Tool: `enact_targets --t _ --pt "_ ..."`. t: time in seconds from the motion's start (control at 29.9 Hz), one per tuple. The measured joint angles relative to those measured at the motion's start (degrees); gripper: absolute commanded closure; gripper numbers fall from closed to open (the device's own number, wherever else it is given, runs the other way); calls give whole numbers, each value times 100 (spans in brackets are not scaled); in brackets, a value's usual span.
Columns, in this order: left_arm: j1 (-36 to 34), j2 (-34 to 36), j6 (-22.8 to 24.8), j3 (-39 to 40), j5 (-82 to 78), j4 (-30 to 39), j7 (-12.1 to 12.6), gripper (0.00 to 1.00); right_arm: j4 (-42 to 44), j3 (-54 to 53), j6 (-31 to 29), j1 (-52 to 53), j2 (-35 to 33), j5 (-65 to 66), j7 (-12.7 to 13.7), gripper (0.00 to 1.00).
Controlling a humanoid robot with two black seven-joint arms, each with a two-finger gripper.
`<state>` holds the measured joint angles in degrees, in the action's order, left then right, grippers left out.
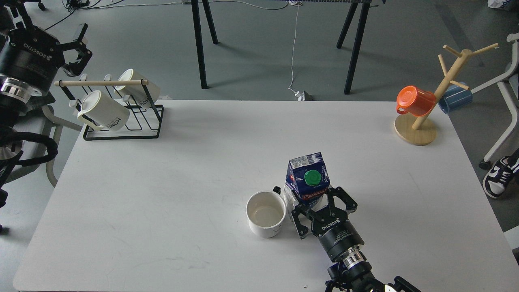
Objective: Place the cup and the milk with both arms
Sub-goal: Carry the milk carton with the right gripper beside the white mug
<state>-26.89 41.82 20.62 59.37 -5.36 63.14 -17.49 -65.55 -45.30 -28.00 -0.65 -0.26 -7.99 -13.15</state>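
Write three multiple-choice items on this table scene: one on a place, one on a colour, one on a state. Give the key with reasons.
1. The cup stands where?
A. Left of the milk
B. On the black rack
C. On the wooden tree

2. The milk's cap is
A. red
B. green
C. white

3. The right gripper is
A. raised off the table
B. around the milk's base
C. holding the cup

Key: A, the cup sits beside the carton; B, the round cap is green; B, its fingers flank the carton.
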Motion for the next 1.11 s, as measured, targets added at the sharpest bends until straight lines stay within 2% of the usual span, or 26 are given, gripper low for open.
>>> enact_targets --t 0.17,0.3,0.4,0.44,0.47,1.11 --pt "39 -43 -38 -43 0 -36 0 0 156 3 0 12 26 16 -2 32" --pt "41 -72 -41 -54 0 -76 0 0 170 0 0 12 26 17 -3 27" --pt "24 -81 -41 -57 0 -94 0 0 173 -22 0 12 26 17 -8 19" --pt "21 -83 -41 -57 0 -98 0 0 173 -28 0 13 26 17 -10 14" --pt "18 -84 -41 -58 0 -105 0 0 173 -33 0 15 26 17 -13 4" --pt "-170 -100 -40 -56 0 -400 -8 0 136 68 0 -250 27 16 -22 2"
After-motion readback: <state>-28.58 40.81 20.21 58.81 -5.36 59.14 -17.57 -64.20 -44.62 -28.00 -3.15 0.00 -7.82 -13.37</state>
